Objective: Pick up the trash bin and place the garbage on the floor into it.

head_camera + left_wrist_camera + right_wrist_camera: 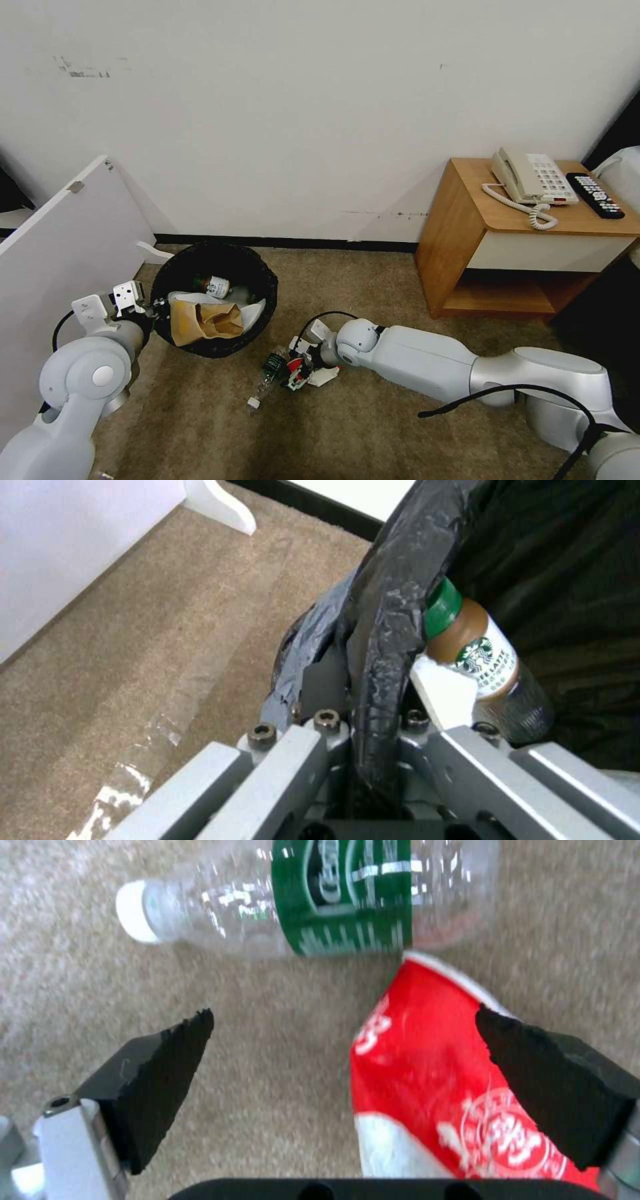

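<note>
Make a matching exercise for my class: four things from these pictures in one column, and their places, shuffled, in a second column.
Things:
1. brown paper bag
2. clear green-labelled bottle
3. remote
4. left gripper

Places:
A. on the wooden side table
B. clamped on the trash bin rim
C. lying on the floor
D. inside the trash bin

Pairs: 1-D, 2-C, 3-A, 4-B

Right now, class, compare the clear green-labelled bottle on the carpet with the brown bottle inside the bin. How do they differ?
The clear bottle has a white cap; the brown bottle has a green one. The clear bottle looks empty and see-through; the brown bottle looks opaque under a white label. The clear bottle lies on the floor near the open right gripper; the brown bottle rests in the trash bin, whose rim the left gripper clamps. Both lie on their sides.
</note>
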